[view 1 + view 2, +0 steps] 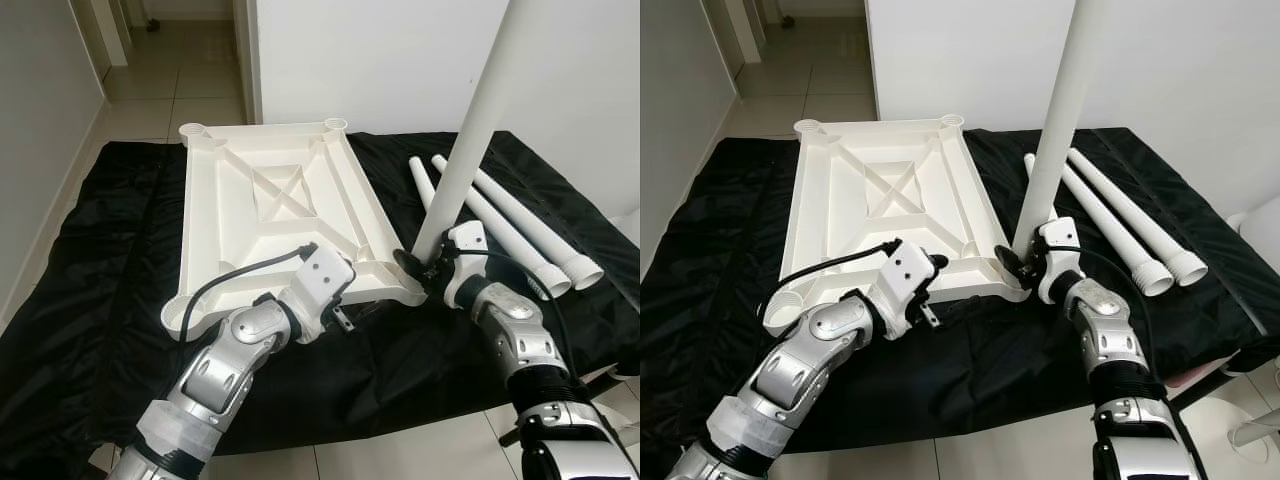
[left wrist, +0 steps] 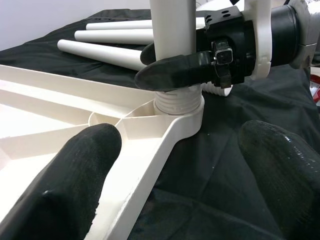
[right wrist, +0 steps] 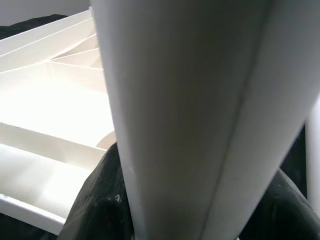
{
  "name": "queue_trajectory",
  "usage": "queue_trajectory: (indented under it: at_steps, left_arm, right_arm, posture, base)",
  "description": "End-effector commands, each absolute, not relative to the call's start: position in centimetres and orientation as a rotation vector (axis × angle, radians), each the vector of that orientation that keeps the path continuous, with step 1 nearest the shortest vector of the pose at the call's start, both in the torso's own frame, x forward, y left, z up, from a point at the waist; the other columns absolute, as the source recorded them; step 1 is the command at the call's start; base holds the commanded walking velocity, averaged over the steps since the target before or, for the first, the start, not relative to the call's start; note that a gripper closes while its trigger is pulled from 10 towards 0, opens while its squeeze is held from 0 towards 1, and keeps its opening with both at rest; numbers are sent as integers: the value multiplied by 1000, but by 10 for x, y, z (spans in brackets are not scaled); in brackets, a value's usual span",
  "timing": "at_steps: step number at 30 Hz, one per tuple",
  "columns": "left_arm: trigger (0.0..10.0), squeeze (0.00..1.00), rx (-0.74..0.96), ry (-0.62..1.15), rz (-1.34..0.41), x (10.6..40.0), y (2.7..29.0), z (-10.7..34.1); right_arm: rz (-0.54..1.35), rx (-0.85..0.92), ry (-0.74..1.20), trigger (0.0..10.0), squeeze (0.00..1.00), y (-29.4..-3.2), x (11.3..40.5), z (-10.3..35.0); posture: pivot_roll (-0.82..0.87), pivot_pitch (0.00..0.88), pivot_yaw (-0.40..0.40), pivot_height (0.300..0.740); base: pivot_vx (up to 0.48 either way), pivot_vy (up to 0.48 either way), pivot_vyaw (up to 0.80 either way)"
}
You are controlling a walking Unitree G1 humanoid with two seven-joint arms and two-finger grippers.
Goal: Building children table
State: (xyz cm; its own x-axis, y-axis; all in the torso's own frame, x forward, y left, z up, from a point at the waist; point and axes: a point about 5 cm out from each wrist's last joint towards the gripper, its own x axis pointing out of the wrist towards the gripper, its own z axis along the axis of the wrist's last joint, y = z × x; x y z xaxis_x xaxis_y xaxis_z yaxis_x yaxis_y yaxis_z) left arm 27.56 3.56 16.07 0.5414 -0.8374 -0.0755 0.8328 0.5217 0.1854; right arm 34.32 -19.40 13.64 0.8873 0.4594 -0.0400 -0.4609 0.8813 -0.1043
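Right gripper (image 1: 422,266) clamps the upright leg (image 1: 470,130) seated in the tabletop (image 1: 270,215) corner socket; left gripper (image 2: 175,165), fingers apart, straddles the tabletop edge.

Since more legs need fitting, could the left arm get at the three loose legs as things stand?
Probably not directly: the upright leg and the right end effector holding it stand between the left end effector and the loose legs.

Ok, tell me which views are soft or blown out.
Right wrist view: the upright white plastic leg is a near, featureless blur, the white ribbed tabletop overexposed. Left wrist view: left hand's black fingertips out of focus, the socket sharp. Eye views: evenly lit, crisp.
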Motion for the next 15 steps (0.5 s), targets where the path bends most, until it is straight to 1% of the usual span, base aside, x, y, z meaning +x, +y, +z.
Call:
queue_trajectory:
  at_steps: [1, 6, 8, 12, 15]
  left_arm:
    - [10000, 0, 216, -23, -1013, 275, 35, 162]
    - [10000, 0, 217, -23, -1015, 275, 35, 163]
    - [10000, 0, 217, -24, -1016, 275, 35, 163]
    - [10000, 0, 218, -23, -1022, 275, 34, 163]
    - [10000, 0, 219, -23, -1024, 275, 33, 163]
  right_arm:
    - [463, -84, 37, 10000, 0, -190, 340, 128]
    - [435, -64, 28, 10000, 0, -187, 339, 127]
    - [398, -50, 24, 10000, 0, -185, 339, 128]
    - [197, 34, 13, 10000, 0, -180, 337, 131]
    - [95, 78, 13, 10000, 0, -179, 335, 132]
  posture:
    - [-41, 6, -8, 740]
    - [-42, 6, -7, 740]
    - [-46, 6, -1, 740]
    - [-49, 5, 4, 740]
    - [-54, 4, 7, 740]
  base:
    - [0, 0, 0]
    - [0, 0, 0]
    - [0, 0, 0]
    - [0, 0, 0]
    - [0, 0, 0]
